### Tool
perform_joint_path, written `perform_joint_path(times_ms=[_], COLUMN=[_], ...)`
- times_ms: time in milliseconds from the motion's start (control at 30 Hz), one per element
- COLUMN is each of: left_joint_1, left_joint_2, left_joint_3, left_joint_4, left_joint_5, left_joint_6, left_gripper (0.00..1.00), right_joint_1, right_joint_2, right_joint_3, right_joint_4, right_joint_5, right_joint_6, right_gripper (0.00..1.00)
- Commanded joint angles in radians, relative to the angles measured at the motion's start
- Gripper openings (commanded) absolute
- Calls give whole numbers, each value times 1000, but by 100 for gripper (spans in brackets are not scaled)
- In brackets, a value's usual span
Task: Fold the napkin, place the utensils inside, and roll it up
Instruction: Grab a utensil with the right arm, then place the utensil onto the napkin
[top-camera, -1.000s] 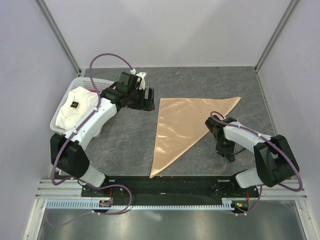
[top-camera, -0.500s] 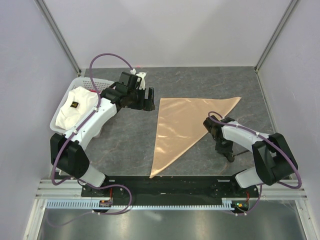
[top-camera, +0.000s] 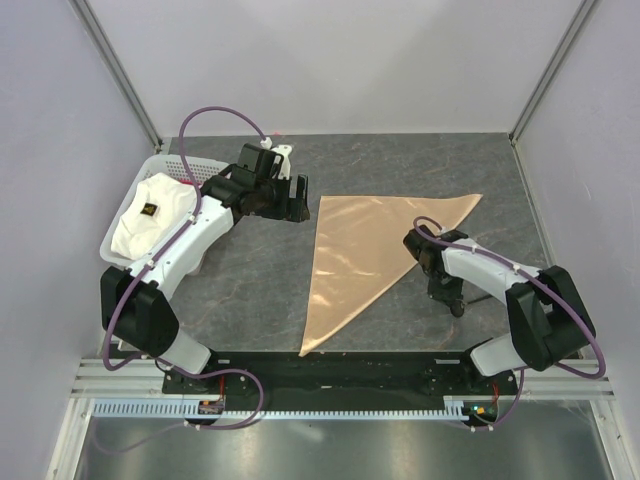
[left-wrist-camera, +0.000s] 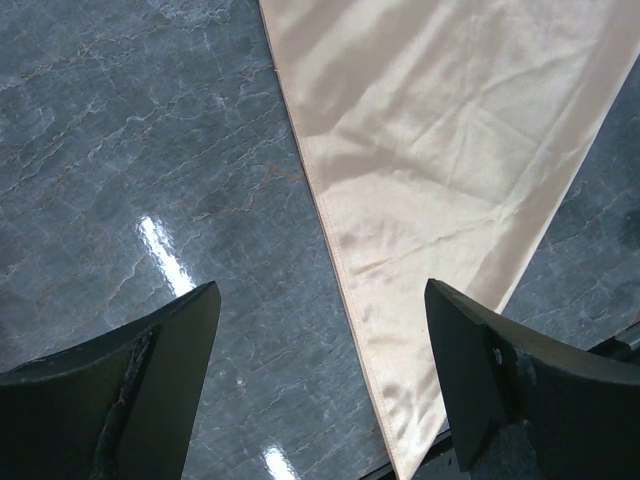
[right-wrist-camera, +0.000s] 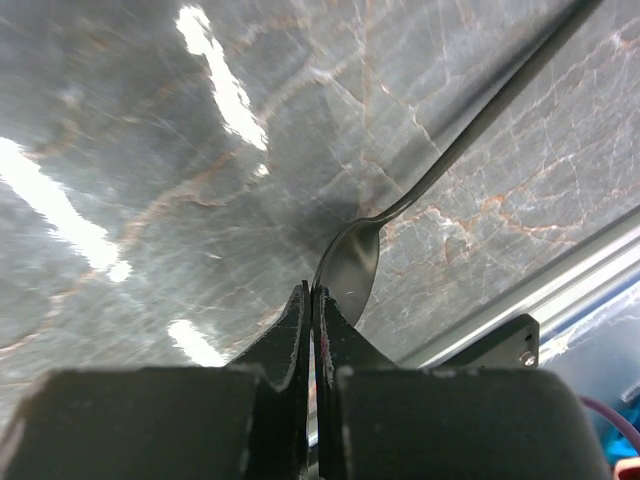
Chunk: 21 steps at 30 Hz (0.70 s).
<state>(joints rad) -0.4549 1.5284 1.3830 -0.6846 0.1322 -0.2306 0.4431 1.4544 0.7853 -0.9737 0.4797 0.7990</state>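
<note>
Since a second ago, the right gripper (right-wrist-camera: 312, 292) has edged a little closer to the long right edge of the napkin (top-camera: 365, 245), and the dark spoon (right-wrist-camera: 350, 265) has come with it. Nothing else has shifted.

Well left of the napkin sits a white basket (top-camera: 158, 163) with a white cloth (top-camera: 150, 215) bearing a small dark mark inside it. Just beside the napkin's far left corner is the left gripper (top-camera: 297, 205), released and grasping nothing. From its wrist camera the napkin's hemmed left edge runs between the two spread fingers, with grey marbled surface (top-camera: 250, 290) on one side and peach cloth on the other.

The napkin lies flat, folded into a triangle. Its straight far edge runs rightwards to a sharp corner, and its near tip points at the arm bases. Right of the long slanted edge, clear of the cloth, the right gripper is clenched. Its jaws are pressed together on the rim of the spoon's bowl. The thin handle stretches away from the napkin over the surface.
</note>
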Motion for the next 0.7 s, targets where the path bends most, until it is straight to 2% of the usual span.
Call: perform_joint_path(times_ms=[0, 400, 667], left_joint_1=[2, 4, 4], left_joint_2=[-40, -40, -51], left_joint_3=[-7, -16, -30], left_joint_4=[22, 30, 40], left_joint_5=[-25, -40, -55], left_joint_6=[45, 53, 40], left_gripper=[90, 91, 91], right_joint_1=[9, 45, 52], right_joint_2=[3, -6, 38], right_joint_3=[80, 204, 393], right_joint_4=[4, 4, -20], right_joint_5=[17, 56, 77], right_joint_6=[-10, -82, -175], right_gripper=[0, 0, 0])
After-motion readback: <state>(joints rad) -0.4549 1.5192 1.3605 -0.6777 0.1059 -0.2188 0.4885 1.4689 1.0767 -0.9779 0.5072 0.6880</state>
